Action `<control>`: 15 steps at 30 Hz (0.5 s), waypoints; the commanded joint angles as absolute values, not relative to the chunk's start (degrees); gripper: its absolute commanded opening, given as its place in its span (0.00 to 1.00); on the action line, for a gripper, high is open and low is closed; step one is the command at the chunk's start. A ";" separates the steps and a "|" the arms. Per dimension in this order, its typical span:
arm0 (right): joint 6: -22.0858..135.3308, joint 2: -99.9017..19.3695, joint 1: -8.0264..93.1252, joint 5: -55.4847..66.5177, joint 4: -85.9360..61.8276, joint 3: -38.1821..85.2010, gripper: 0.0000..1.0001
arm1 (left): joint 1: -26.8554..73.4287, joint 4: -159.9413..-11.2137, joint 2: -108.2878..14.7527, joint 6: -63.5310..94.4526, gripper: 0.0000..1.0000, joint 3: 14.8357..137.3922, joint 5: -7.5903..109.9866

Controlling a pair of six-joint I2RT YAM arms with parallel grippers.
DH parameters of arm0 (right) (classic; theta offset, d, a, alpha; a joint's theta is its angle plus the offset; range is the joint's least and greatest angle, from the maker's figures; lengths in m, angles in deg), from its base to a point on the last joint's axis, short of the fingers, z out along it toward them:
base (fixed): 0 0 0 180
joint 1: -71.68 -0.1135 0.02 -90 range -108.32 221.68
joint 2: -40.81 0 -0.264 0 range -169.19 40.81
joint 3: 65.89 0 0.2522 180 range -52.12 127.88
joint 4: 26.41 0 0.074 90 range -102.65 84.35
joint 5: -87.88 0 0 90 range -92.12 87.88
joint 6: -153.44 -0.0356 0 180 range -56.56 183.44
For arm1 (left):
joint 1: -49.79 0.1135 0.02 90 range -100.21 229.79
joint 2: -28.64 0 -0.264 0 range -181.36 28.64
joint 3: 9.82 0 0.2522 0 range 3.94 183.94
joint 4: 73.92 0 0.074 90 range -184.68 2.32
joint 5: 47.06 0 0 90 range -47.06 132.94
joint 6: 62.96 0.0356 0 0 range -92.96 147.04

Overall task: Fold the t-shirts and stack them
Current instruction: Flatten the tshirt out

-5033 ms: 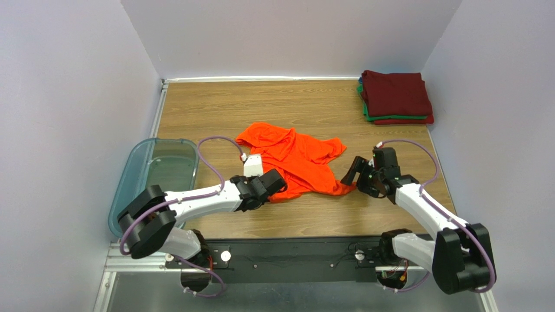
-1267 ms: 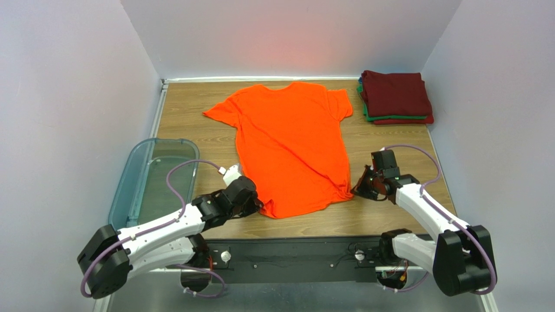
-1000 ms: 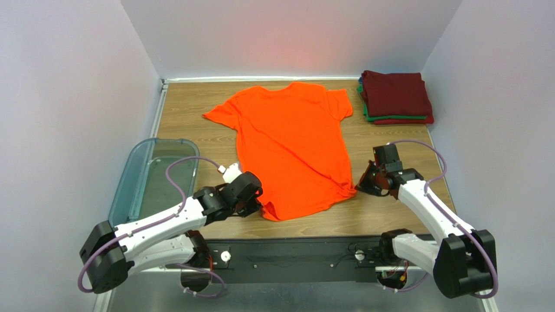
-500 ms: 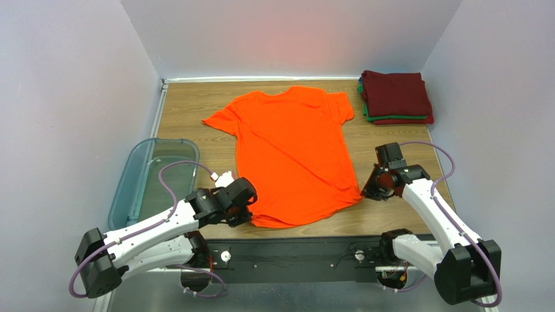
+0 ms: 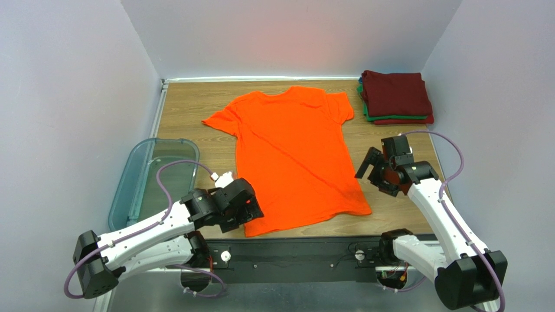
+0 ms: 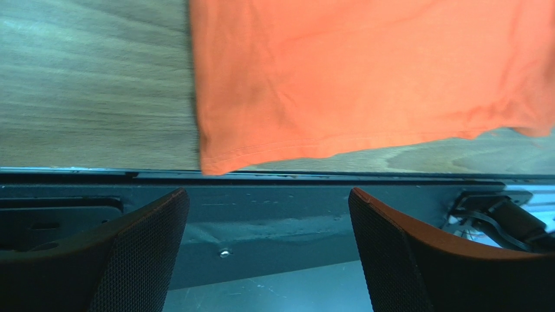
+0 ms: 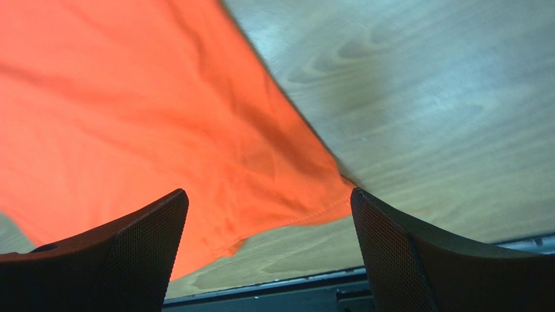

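The orange t-shirt [image 5: 293,156] lies flat in the middle of the table [image 5: 195,110], not yet folded (the folded t-shirts [image 5: 396,96] wait stacked in the far right corner), and the left gripper [image 5: 251,210] and right gripper [image 5: 372,174] sit near its bottom corners, spread wide, holding nothing.

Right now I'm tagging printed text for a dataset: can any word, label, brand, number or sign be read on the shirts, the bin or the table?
None can be read in any view.
The orange t-shirt is plain, with no print or tag showing.
The folded stack shows only plain maroon, green and red cloth.
The bin and the table carry no visible marking.
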State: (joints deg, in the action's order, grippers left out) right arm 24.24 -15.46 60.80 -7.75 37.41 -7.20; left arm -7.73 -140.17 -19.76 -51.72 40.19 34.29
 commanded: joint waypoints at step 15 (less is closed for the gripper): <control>29.42 -43.77 60.87 7.02 5.19 7.70 1.00 | 6.36 -99.67 -42.80 -22.80 0.98 49.92 30.80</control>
State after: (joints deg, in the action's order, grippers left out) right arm 27.78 -35.24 60.80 5.36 13.39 -0.55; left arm 3.29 -112.94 -39.52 -30.98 49.96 28.89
